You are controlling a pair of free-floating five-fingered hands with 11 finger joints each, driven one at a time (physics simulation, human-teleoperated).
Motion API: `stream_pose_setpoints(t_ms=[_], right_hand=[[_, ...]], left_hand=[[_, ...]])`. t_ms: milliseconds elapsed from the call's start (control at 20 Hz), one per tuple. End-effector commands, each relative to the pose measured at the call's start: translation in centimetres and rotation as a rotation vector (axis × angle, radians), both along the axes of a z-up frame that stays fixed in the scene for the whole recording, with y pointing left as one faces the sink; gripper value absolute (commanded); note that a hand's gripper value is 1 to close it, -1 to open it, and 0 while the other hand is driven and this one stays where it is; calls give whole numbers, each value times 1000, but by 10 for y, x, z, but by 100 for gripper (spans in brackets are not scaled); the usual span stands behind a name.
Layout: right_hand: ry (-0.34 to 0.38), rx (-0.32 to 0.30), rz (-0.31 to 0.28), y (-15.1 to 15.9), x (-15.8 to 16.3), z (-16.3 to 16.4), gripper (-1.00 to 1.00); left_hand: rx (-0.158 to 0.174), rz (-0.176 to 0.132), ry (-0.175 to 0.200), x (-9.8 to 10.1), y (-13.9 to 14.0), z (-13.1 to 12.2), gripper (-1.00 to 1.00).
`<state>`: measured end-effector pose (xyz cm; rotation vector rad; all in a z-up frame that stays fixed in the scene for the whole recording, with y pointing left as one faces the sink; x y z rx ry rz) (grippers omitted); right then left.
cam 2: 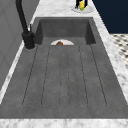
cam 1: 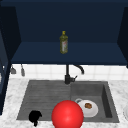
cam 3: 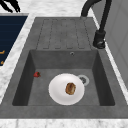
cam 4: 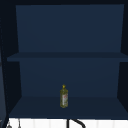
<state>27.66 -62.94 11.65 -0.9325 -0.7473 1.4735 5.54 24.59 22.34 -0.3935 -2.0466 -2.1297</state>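
My left hand (cam 1: pixel 35 117) hovers at the front left corner of the grey sink (cam 1: pixel 30 100), over the drainboard's front edge, fingers loose and holding nothing. It also appears in the right side view as the left hand (cam 3: pixel 10 5), fingers spread. Past the sink's far end, my right hand (cam 2: pixel 81 3) has its fingers on either side of a small yellow thing (cam 2: pixel 81 6), just above a plate (cam 2: pixel 88 10) on the counter. A white plate (cam 1: pixel 92 111) with a brown piece of food (cam 1: pixel 88 105) lies in the basin. A big red ball (cam 1: pixel 67 115) shows at the sink's front edge.
A black faucet (cam 1: pixel 67 75) stands behind the sink's middle. An olive-green bottle (cam 1: pixel 63 42) stands on the lower shelf of the open dark blue cabinet (cam 4: pixel 67 107). A small red thing (cam 3: pixel 37 74) lies in the basin by its front wall. Marble counter (cam 1: pixel 117 85) surrounds the sink.
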Motion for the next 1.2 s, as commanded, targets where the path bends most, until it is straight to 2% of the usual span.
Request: stream_pose_setpoints(t_ms=[0, 350, 500, 750, 1150], right_hand=[[43, 0, 11, 0, 0, -11, 100], [-68, 3, -36, -1, 4, 3, 100], [-48, -44, -11, 9, 2, 26, 100], [-63, -27, -23, 37, -17, 47, 100], [-46, -17, -30, 85, -25, 87, 100]], left_hand=[[0, 0, 0, 0, 0, 0, 0], [0, 0, 0, 0, 0, 0, 0], [0, 0, 0, 0, 0, 0, 0], [0, 0, 0, 0, 0, 0, 0], [0, 0, 0, 0, 0, 0, 0]])
